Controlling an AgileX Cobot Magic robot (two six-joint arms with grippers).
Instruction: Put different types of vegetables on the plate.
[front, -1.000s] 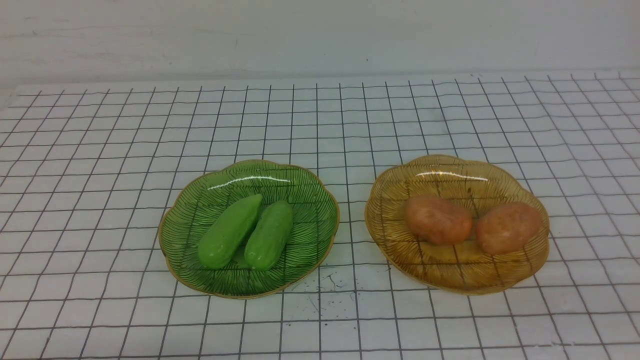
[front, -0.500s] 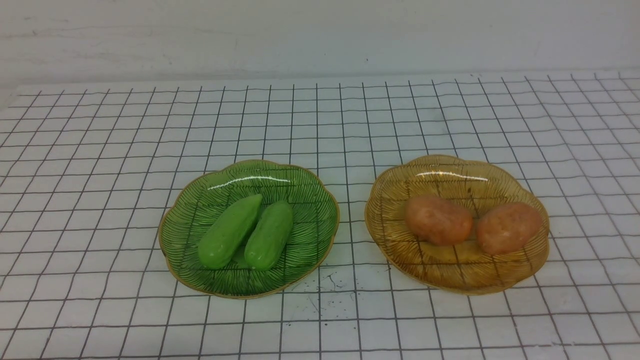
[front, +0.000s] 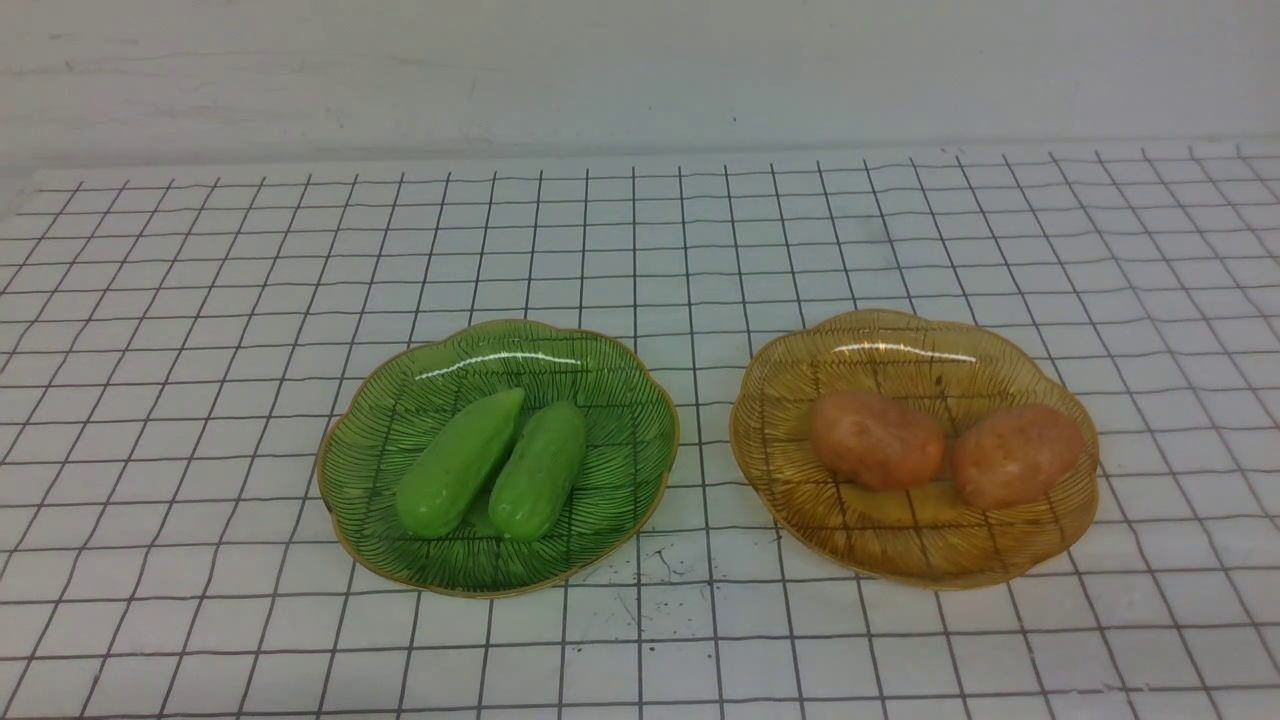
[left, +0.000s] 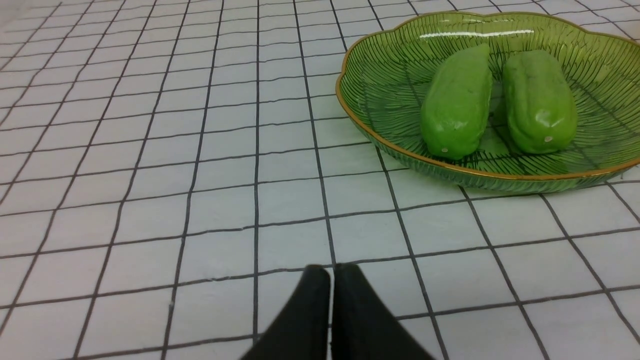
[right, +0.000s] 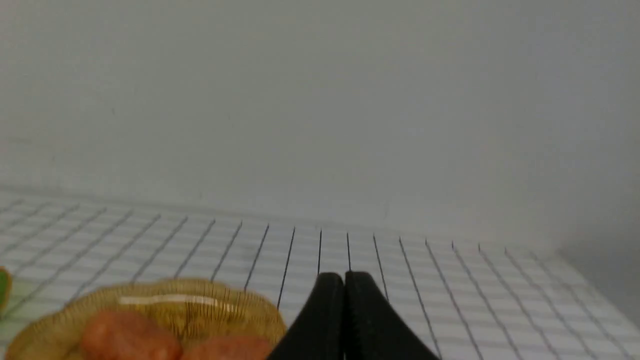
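Two green cucumber-like vegetables, one pointed (front: 459, 462) (left: 457, 102) and one blunt (front: 539, 470) (left: 539, 100), lie side by side on the green plate (front: 400, 400) (left: 380, 75). Two orange-brown potatoes (front: 876, 439) (front: 1016, 455) (right: 127, 337) rest on the amber plate (front: 900, 340) (right: 165, 295). My left gripper (left: 331, 270) is shut and empty, low over the cloth, apart from the green plate. My right gripper (right: 344, 277) is shut and empty, high up and well short of the amber plate. Neither arm shows in the front view.
A white cloth with a black grid (front: 640, 240) covers the table. A pale wall (front: 640, 70) runs along the far edge. Dark specks mark the cloth (front: 650, 580) between the plates at the front.
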